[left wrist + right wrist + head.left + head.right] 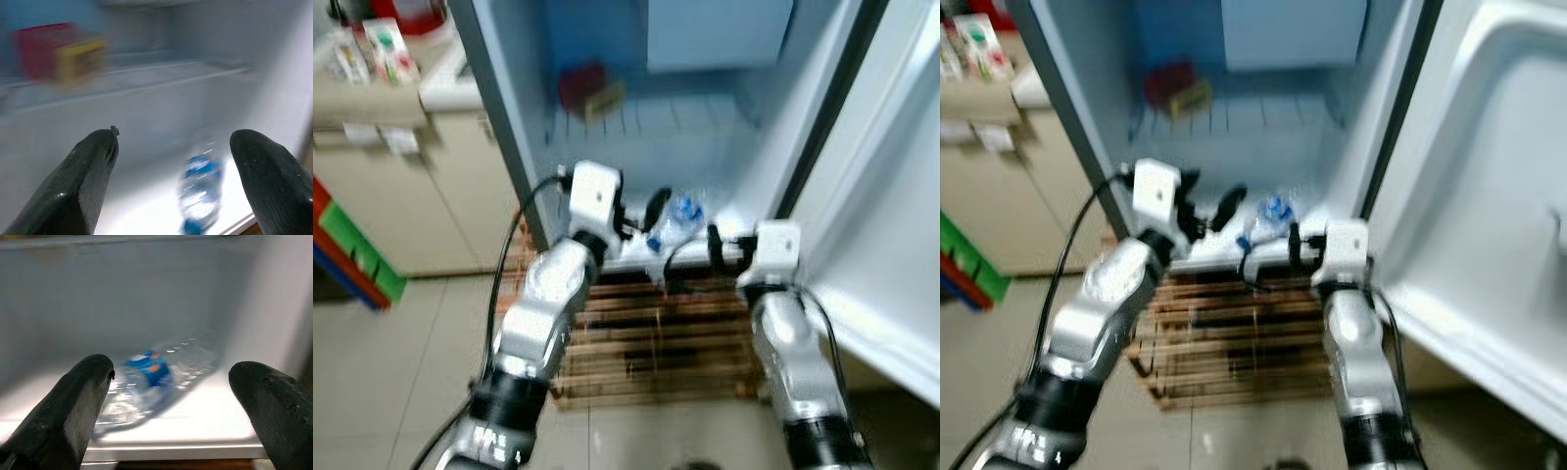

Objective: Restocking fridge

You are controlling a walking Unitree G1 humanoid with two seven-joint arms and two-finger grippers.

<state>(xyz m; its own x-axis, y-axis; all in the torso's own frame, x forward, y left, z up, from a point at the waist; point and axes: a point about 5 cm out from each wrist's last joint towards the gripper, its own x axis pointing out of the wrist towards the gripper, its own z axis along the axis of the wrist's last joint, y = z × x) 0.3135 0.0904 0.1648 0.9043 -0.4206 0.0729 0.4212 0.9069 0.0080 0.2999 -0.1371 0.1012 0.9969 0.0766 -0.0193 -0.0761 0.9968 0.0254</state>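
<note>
- You are looking at a water bottle (156, 382) lying on its side on the bottom floor of the fridge (705, 137), near the front lip, ahead of both sets of fingers and touching neither.
- Your right gripper (171, 396) is standing wide open and gripping nothing; the bottle is lying just beyond the gap between its fingers, closer to one finger (73, 406) than to the other, with its blue label facing the camera.
- The bottle's long axis is running slantwise across that gap, one end pointing deeper into the fridge toward the side wall, so the fingers are not squared to it as things stand.
- Your left gripper (171, 176) is also spread wide and carrying nothing; the bottle (200, 193) is sitting off toward one finger (274, 176) rather than centred, and farther ahead than it is from the right gripper.
- Judging from the head views, the right arm (783, 323) is looking like the nearer one, though blur is making this hard to be sure of.
- A red and yellow box (587, 88) is resting on the wire shelf above, well apart from both grippers.
- If you are meaning to shift the bottle, you are probably needing to turn the right wrist across its body first.
</note>
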